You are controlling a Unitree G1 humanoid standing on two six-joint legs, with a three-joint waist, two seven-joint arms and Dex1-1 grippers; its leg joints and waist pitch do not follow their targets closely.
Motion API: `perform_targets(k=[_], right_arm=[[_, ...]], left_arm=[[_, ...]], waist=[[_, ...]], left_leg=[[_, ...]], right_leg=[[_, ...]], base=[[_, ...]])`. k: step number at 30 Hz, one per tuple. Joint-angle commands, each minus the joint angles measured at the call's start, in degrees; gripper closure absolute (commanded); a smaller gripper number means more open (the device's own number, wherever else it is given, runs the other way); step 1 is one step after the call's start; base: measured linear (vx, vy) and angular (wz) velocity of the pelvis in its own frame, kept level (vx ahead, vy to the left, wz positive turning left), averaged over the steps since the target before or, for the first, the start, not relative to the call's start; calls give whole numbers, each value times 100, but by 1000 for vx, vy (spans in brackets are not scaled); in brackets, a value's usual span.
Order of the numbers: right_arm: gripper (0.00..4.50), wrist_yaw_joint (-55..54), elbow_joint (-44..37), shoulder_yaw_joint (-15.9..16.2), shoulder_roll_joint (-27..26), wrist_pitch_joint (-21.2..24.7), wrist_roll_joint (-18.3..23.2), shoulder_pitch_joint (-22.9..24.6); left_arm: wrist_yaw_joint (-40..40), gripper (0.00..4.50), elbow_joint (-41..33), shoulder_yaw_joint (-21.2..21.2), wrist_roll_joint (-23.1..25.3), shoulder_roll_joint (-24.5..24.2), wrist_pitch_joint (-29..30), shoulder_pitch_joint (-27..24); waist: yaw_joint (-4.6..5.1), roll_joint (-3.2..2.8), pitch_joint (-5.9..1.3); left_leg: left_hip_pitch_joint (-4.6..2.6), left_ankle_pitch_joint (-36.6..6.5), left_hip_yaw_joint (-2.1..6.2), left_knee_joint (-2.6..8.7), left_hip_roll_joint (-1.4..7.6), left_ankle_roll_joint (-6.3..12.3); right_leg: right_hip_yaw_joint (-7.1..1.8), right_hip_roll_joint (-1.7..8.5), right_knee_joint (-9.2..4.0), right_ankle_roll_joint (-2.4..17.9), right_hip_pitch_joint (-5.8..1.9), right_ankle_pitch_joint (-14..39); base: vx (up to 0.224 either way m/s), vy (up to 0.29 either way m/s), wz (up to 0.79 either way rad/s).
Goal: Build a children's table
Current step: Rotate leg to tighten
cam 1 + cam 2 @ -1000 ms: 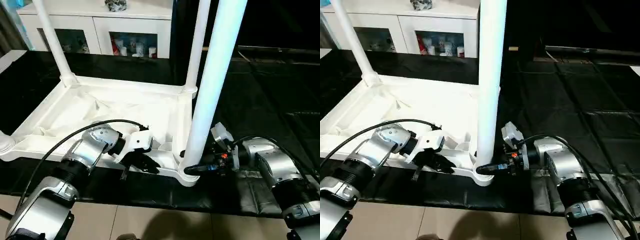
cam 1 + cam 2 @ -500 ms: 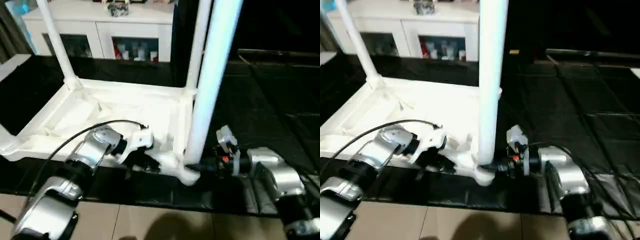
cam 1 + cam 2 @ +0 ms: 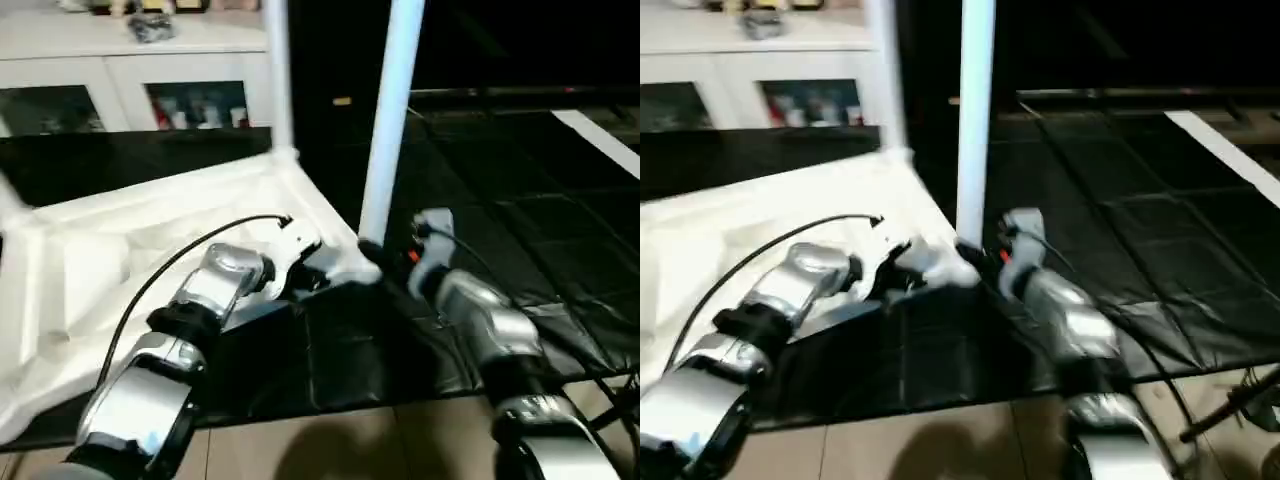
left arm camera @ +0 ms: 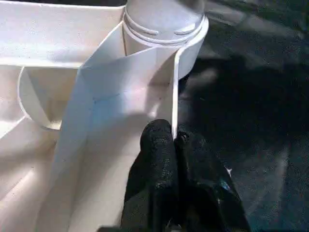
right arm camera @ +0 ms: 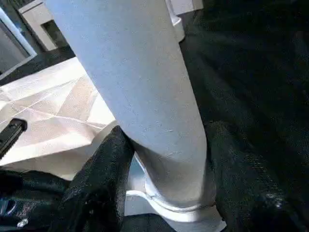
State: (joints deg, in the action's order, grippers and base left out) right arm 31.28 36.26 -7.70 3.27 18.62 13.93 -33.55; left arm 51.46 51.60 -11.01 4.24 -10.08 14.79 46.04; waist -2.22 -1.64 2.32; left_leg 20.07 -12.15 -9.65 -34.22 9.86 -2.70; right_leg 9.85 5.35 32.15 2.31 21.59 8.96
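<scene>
The children's table lies upside down on the black mat, its ribbed white top (image 3: 110, 250) facing up. One white leg (image 3: 278, 90) stands in the far corner. Another leg (image 3: 392, 120) stands in the near right corner socket (image 4: 164, 24). My left gripper (image 3: 318, 278) is shut on the thin rim of the top, just beside that socket, and its black fingers (image 4: 159, 150) pinch the rim wall. My right gripper (image 3: 372, 250) is closed around the base of the near leg (image 5: 145, 96), with one finger (image 5: 104, 179) on each side of it.
A white cabinet (image 3: 120, 90) with glass-fronted shelves stands behind the table. The black mat (image 3: 520, 230) stretches to the right, crossed by a white strip (image 3: 600, 140). Tiled floor (image 3: 330, 450) runs along the mat's near edge.
The whole view has swung and tilted, so the camera moved. Both grippers keep the same hold, the left on the rim and the right on the near leg.
</scene>
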Motion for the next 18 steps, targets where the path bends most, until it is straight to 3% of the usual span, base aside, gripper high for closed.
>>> perform_targets(k=[1,2,3,4,9,13,16,17,18], right_arm=[[184,268,306,503,-534,406,51,29],[184,324,304,559,-497,383,-14,54],[153,365,311,611,-453,345,-57,76],[153,386,309,623,-419,318,-68,98],[106,905,-32,672,60,60,-132,391],[75,1511,-385,748,443,53,-47,602],[59,2341,-802,857,970,-29,71,829],[46,2633,-930,890,1171,-43,109,890],[34,2811,-1008,912,1305,-62,121,922]], left_arm=[[8,450,-271,-25,-261,380,-134,274],[27,450,-290,-31,-233,346,-140,244],[33,450,-298,-36,-210,317,-146,223],[37,450,-300,-38,-191,290,-154,207],[314,450,-334,-124,-70,61,-395,81],[625,450,-423,-224,-38,-93,-527,-23],[1275,450,-635,-412,-54,-338,-805,-212],[1529,450,-727,-480,-76,-432,-842,-283],[1702,450,-792,-525,-93,-495,-881,-334]], waist=[[-91,74,-375],[-138,50,-389],[-156,61,-385],[-167,57,-384],[-222,43,-353],[-301,59,-356],[-364,56,-357],[-390,25,-363],[-418,44,-363]], left_leg=[[38,-658,156,406,392,384],[62,-427,148,393,384,470],[68,-317,136,388,384,537],[59,-293,132,383,382,552],[19,-574,120,400,393,463],[22,-540,126,407,430,513],[30,-548,108,401,441,570],[31,-527,108,394,447,568],[24,-517,105,393,447,561]], right_leg=[[-465,593,-341,905,-303,1379],[-473,609,-293,982,-329,1136],[-473,596,-274,1003,-322,1010],[-477,595,-268,1012,-313,973],[-470,575,-335,849,-298,1506],[-483,569,-299,835,-303,1325],[-489,568,-291,808,-305,1320],[-485,569,-285,814,-298,1286],[-489,558,-276,792,-295,1273]], base=[[51,-33,1],[0,0,0],[0,0,0],[0,0,0],[0,0,0],[0,0,0],[0,0,0],[0,0,0],[0,0,0]])
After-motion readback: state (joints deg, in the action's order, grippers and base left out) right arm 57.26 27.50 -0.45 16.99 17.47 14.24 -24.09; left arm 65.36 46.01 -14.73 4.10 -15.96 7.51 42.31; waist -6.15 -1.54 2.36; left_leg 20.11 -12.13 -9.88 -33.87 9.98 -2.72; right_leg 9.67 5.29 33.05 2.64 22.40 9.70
